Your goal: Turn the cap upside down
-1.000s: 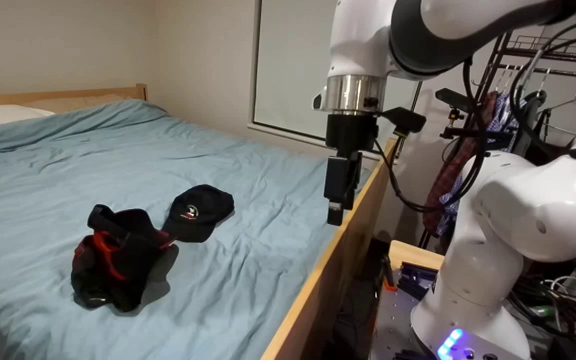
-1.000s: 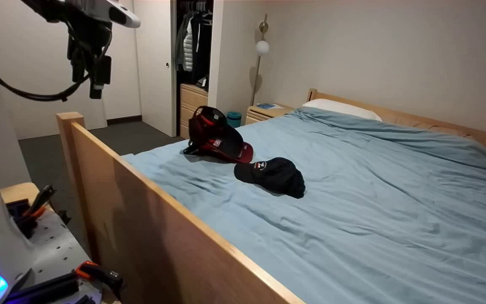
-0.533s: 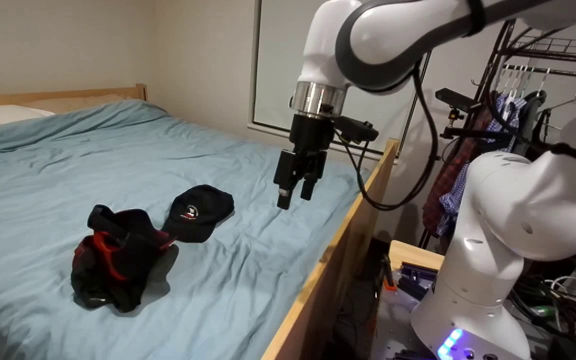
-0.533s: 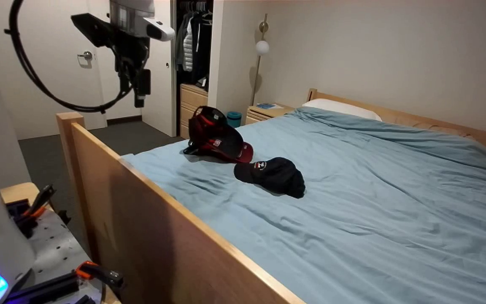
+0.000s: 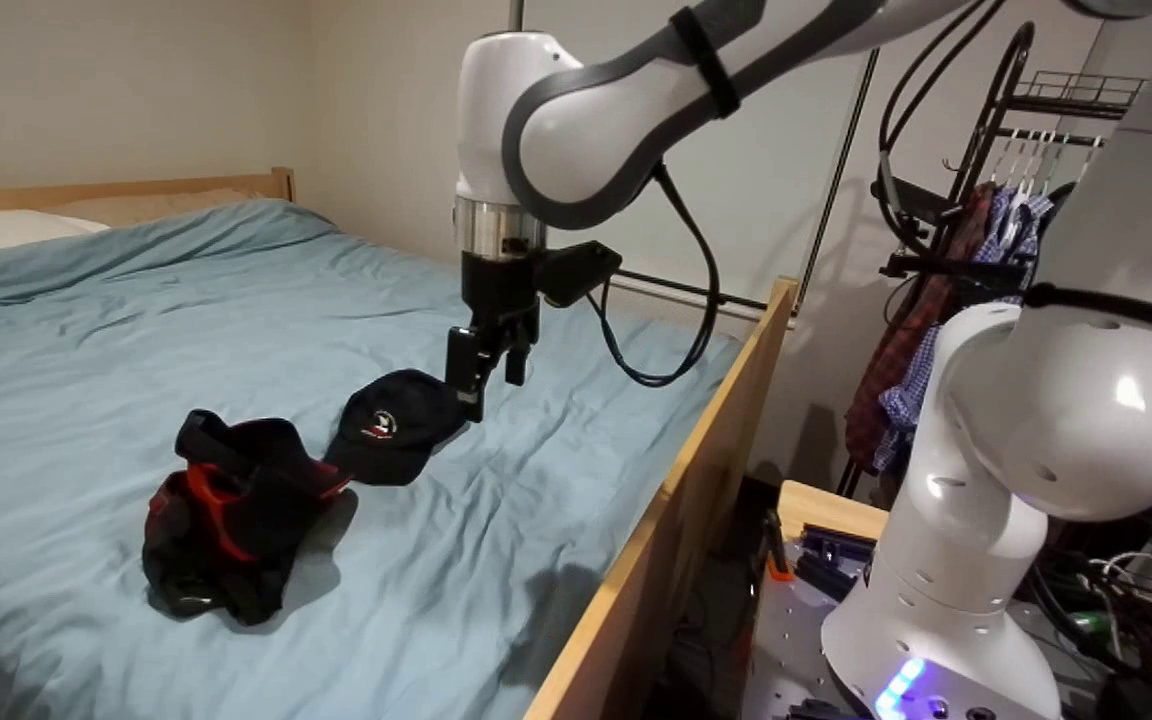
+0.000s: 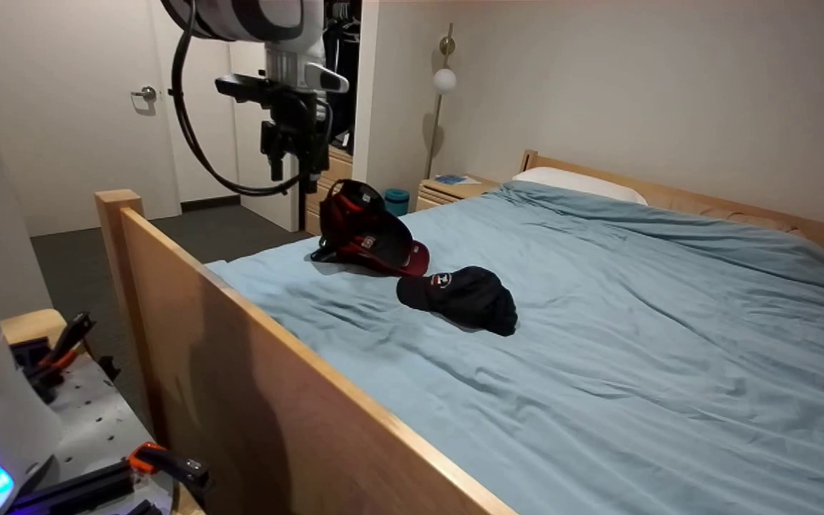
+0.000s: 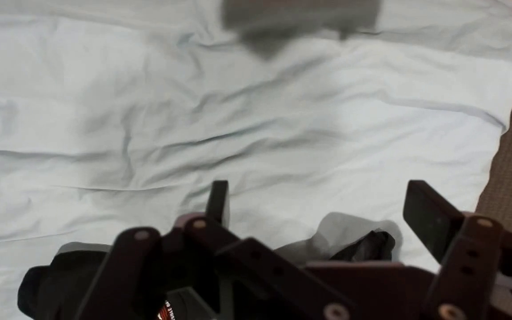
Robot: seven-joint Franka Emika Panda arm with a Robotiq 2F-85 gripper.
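A black cap (image 5: 401, 425) with a small emblem lies crown up on the blue bed; it also shows in an exterior view (image 6: 469, 299) and partly behind the fingers in the wrist view (image 7: 71, 275). Beside it is a black-and-red bundle (image 5: 246, 500) that looks like caps heaped together; it also shows in an exterior view (image 6: 369, 236). Only a dark tip of it (image 7: 369, 246) shows in the wrist view. My gripper (image 5: 496, 388) points down with its fingers wide apart in the wrist view (image 7: 318, 195). It is empty, above the bed, and touches neither cap nor bundle.
The bed's wooden footboard (image 5: 671, 500) stands between the robot base and the mattress; its corner post (image 6: 122, 207) rises higher. Clamps (image 6: 169, 461) sit on the robot's table. A cable loop hangs beside the wrist. A clothes rack (image 5: 996, 200) is behind the arm.
The arm has swung out from the footboard over the bed, toward the caps. The gripper has turned so both fingers show. The cap and the bundle have not moved.
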